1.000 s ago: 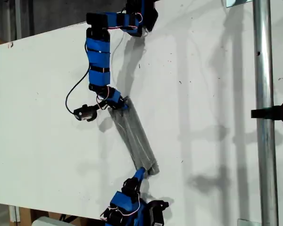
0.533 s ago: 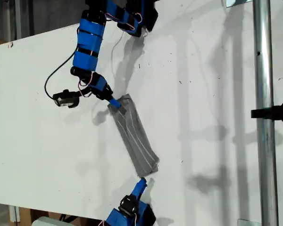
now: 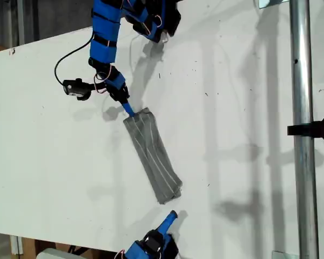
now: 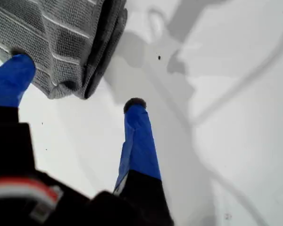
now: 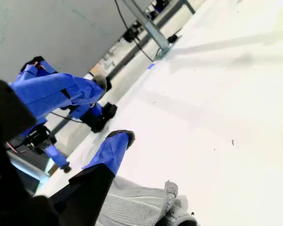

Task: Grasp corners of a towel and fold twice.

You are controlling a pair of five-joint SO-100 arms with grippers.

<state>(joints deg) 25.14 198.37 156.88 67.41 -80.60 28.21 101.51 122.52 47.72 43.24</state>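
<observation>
The gray white-striped towel point(image 3: 151, 156) lies folded into a narrow strip, slanting from upper left to lower right in the exterior view. My first gripper point(image 3: 128, 109) is at the strip's upper end. It is open point(image 4: 76, 82), with one fingertip point(image 4: 14, 70) over the cloth point(image 4: 61, 33) beside a folded corner point(image 4: 66, 89). My second gripper point(image 3: 171, 216) hovers a short way off the strip's lower end, near the exterior view's bottom edge. It is open point(image 5: 112, 109) and holds nothing, and the thick towel end point(image 5: 146, 207) shows beneath its fingers.
The white table point(image 3: 248, 108) carries faint shadows and a few dark specks. A metal pole point(image 3: 299, 108) with a black clamp point(image 3: 313, 129) runs down the exterior view's right. A black cable point(image 3: 70, 59) loops off the first arm. The first arm point(image 5: 92, 115) shows far off.
Both grippers have let go of the towel's ends. The first arm swung up and left, keeping its fingertip at the upper end. The second pulled back toward the bottom edge. The towel settled flat.
</observation>
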